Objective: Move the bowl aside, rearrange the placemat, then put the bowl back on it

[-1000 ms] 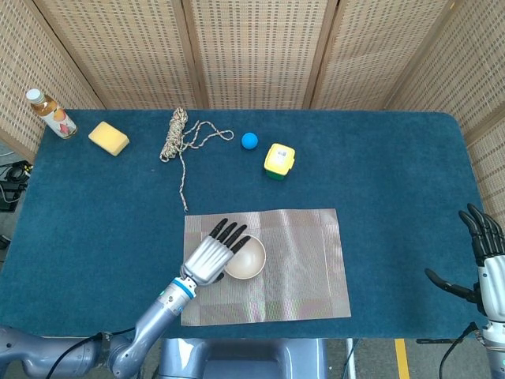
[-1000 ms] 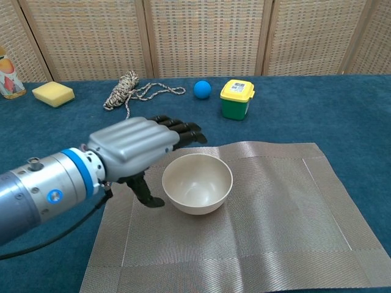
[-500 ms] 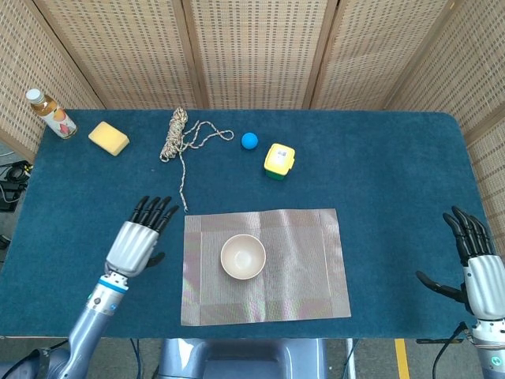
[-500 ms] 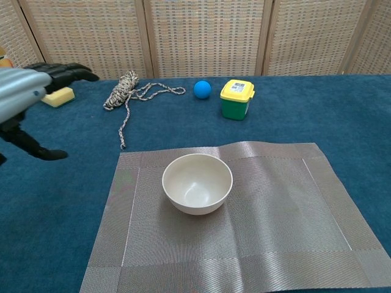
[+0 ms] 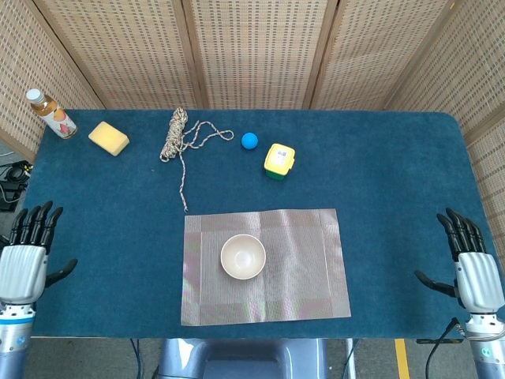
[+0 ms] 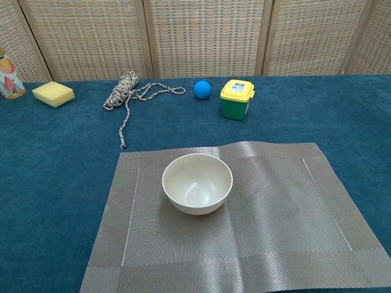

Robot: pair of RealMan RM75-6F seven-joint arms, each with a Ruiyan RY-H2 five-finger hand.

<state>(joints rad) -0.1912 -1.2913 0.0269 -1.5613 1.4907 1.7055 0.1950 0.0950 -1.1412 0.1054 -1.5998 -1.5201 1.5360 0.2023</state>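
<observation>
The left hand (image 5: 24, 260) hangs at the table's near left corner with its fingers spread and nothing in them, and the right hand (image 5: 471, 267) mirrors it at the near right corner, likewise wide and empty; neither shows in the chest view. Both are well apart from the cream bowl (image 5: 243, 257), which stands upright on the left half of the grey woven placemat (image 5: 308, 260), the mat lying near the front edge of the blue cloth-covered table (image 5: 394, 174). Judged from this layout, either the task is finished or it has not begun; the frames alone cannot settle which. If the bowl is yet to be moved, the main risk is a smooth round rim slipping out of a loose pinch, or the mat being dragged along with the bowl because the weave looks light. The mat's far edge shows a slight ripple in the chest view, so a careless tug could crease it further. The rope (image 5: 180, 138) ends just beyond the mat's far left corner and could snag.
</observation>
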